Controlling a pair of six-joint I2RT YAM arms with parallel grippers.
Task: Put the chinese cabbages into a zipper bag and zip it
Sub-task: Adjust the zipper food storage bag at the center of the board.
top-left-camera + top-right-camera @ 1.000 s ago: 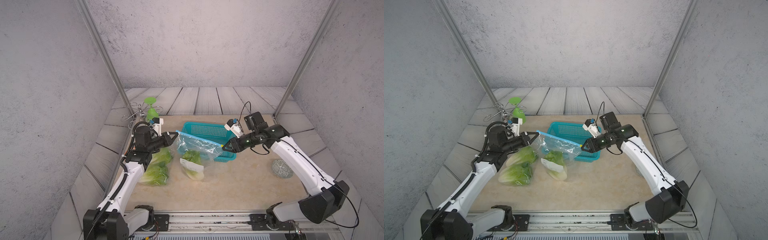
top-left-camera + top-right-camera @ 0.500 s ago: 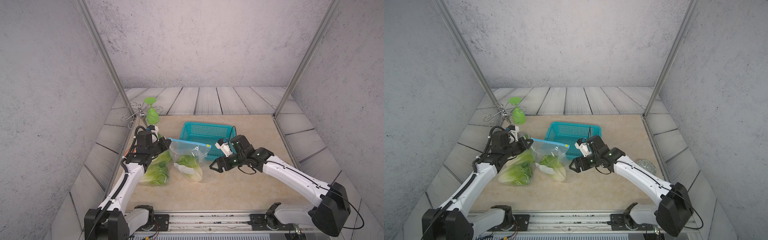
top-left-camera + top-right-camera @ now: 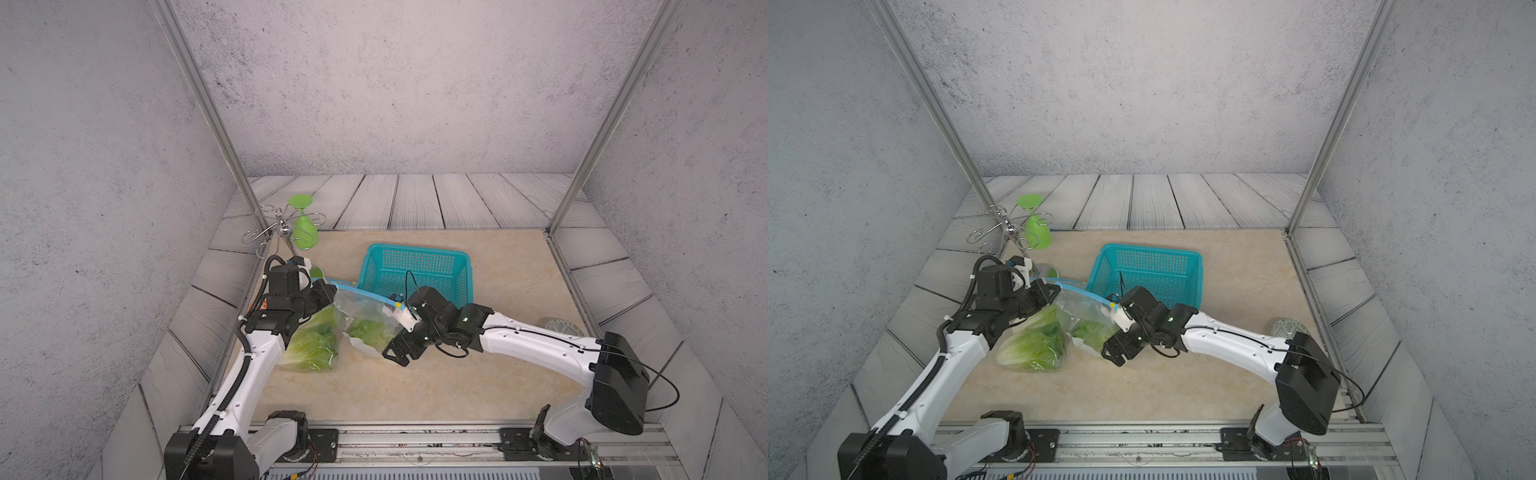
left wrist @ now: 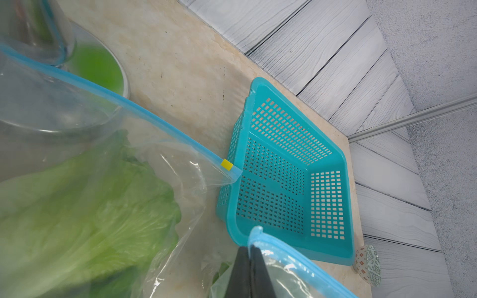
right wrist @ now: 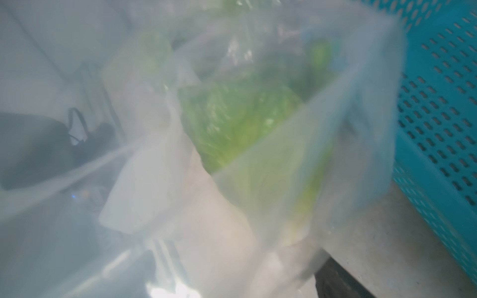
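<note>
Judging this the zip stage: L gripper [image 4: 249,251] clenched on zipper bag [image 3: 361,307] corner, R gripper [image 3: 397,353] apparently spread, empty, low beside it (wrist view blurred), chinese cabbages [image 3: 309,351] inside, resting on table [image 3: 415,386]; next, pinch yellow slider [image 4: 227,164] w/ R, drag along against L's hold.

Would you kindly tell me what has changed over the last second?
The right gripper let go of the zipper bag at its slider end near the basket, swung down toward the front, and now sits low beside the bag's lower end. The left gripper stays shut on the other zipper corner; the basket has not moved.
</note>
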